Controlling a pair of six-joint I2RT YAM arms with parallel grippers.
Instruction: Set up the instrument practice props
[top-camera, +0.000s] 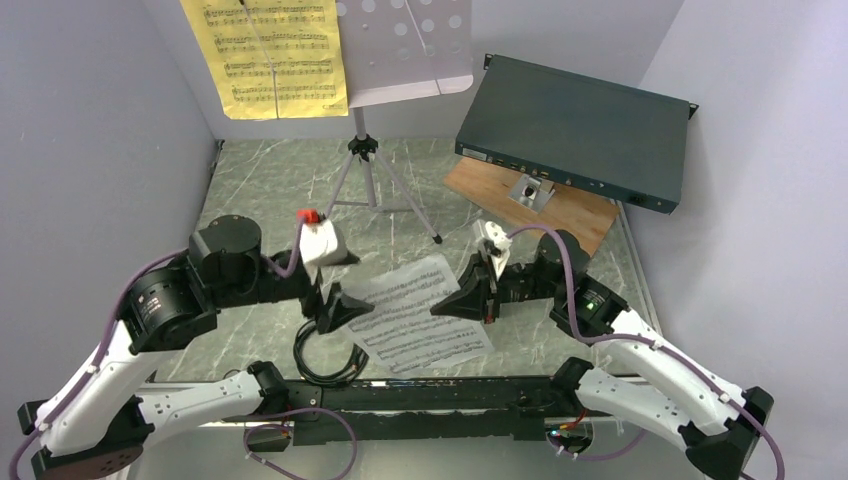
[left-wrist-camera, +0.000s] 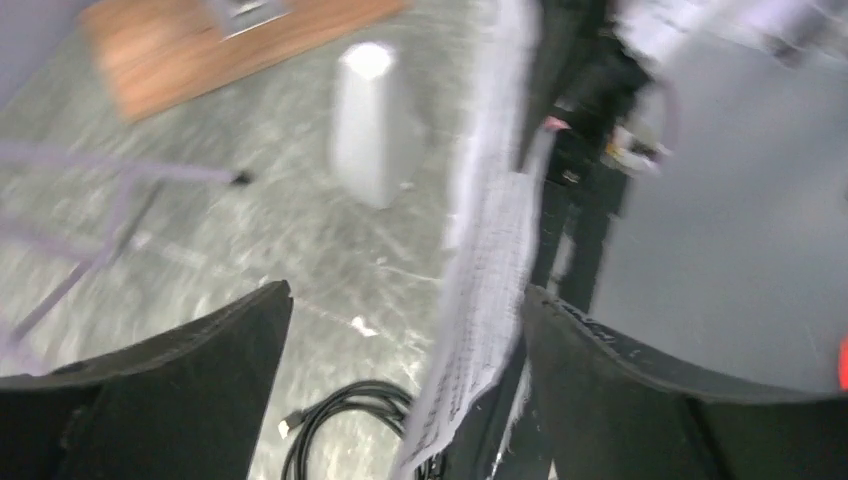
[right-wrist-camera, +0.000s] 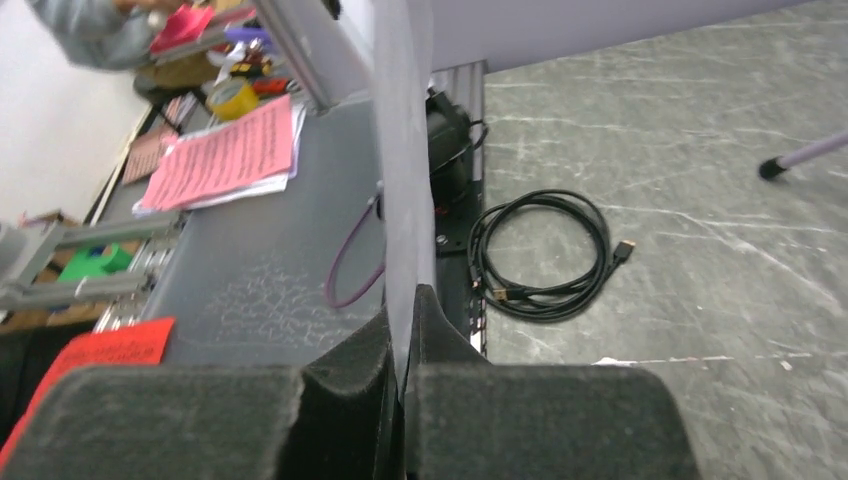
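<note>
The pale grey perforated music stand (top-camera: 410, 50) stands on its silver tripod (top-camera: 365, 170) at the back, with a yellow sheet-music page (top-camera: 270, 55) on its desk. A white sheet-music page (top-camera: 420, 315) hangs above the table between my grippers. My right gripper (top-camera: 462, 298) is shut on the page's right edge, pinched edge-on in the right wrist view (right-wrist-camera: 405, 150). My left gripper (top-camera: 345, 305) is open with the page's left edge (left-wrist-camera: 490, 260) between its fingers (left-wrist-camera: 620, 380). The white pyramid metronome (left-wrist-camera: 372, 120) stands on the table beyond the page.
A coiled black cable (top-camera: 325, 360) lies on the marble table near the front edge, under the page. A dark-green flat box (top-camera: 580, 125) rests on a wooden board (top-camera: 560, 205) at the back right. Grey walls close in both sides.
</note>
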